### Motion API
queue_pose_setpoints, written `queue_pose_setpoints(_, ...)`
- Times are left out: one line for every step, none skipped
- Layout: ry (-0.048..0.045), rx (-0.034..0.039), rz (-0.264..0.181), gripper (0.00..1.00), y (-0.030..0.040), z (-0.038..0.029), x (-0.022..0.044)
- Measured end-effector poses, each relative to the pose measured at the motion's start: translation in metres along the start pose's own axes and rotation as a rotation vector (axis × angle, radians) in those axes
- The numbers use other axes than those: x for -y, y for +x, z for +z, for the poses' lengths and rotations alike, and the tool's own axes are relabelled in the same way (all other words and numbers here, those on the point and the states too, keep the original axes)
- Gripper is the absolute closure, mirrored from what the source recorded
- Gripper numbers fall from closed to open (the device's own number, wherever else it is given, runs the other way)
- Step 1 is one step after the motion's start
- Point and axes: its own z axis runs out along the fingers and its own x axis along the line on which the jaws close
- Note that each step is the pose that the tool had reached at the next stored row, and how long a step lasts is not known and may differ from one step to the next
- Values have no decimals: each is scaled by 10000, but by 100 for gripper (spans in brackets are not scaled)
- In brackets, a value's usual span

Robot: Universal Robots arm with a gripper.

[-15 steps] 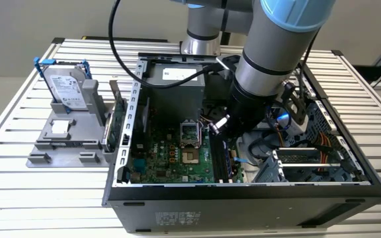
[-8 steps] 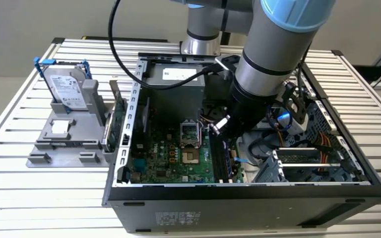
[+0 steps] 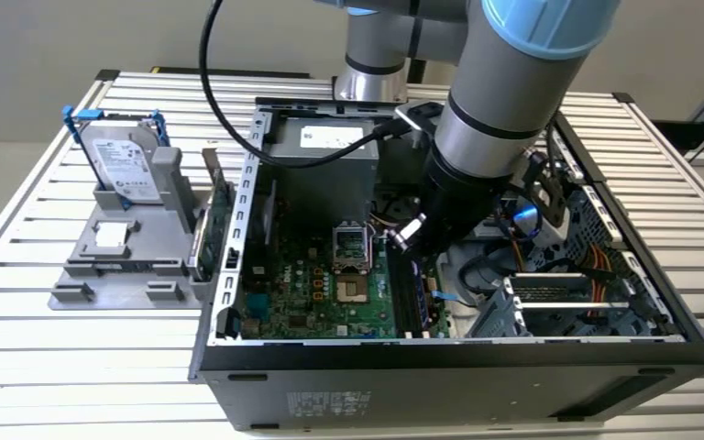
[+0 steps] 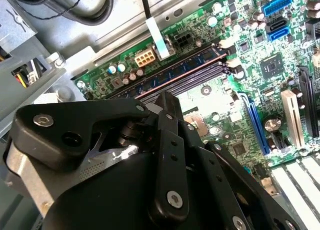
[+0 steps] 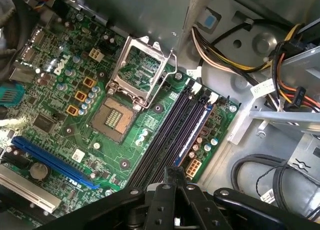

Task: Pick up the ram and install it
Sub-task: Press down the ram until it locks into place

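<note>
Green-blue ram (image 4: pixel 185 69) appears to stand in the outermost memory slot (image 5: pixel 175 135), at the board's edge beside the white power connector (image 5: pixel 192 166). I cannot tell whether its end latches have closed. My gripper (image 4: pixel 167 97) hangs just above that bank of slots, its fingers drawn narrow with nothing visible between them.

As I judge it, the danger is pressure off the stick's line. A push that lands on one end, or on the empty slot beside it, could leave the ram tilted and half seated, or flex the motherboard (image 5: pixel 100 89). The tip could also catch a latch.

Around me in the exterior view, from the gripper (image 3: pixel 407 234):
- The hard drive (image 3: pixel 126 160) leans in its grey fixture (image 3: pixel 107 266) at ten o'clock, well apart and outside the case (image 3: pixel 450 367).
- The open processor socket (image 3: pixel 348 246) sits at nine o'clock, near, and its exposed contacts are easily damaged.
- The power supply (image 3: pixel 327 147) lies at eleven o'clock.
- Bundled cables (image 3: pixel 535 247) crowd in at three o'clock, near my wrist, and could snag it.
- The drive cage (image 3: pixel 560 302) stands at four o'clock and narrows my room on that side.
</note>
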Motion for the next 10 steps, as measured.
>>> queue_pose_setpoints(0,-2,-45,100,0,0,0)
queue_pose_setpoints(0,-4,-86,100,0,0,0)
queue_pose_setpoints(0,-6,-129,100,0,0,-1)
queue_pose_setpoints(0,-7,-173,100,-1,0,-1)
queue_pose_setpoints(1,-10,-220,100,-1,0,-2)
queue_pose_setpoints(1,-12,-263,100,-1,0,-2)
queue_pose_setpoints(1,-14,-305,100,-1,0,-2)
queue_pose_setpoints(1,-16,-347,100,-2,0,-3)
queue_pose_setpoints(1,-18,-389,100,-2,0,-3)
queue_pose_setpoints(2,-20,-433,100,-2,0,-4)
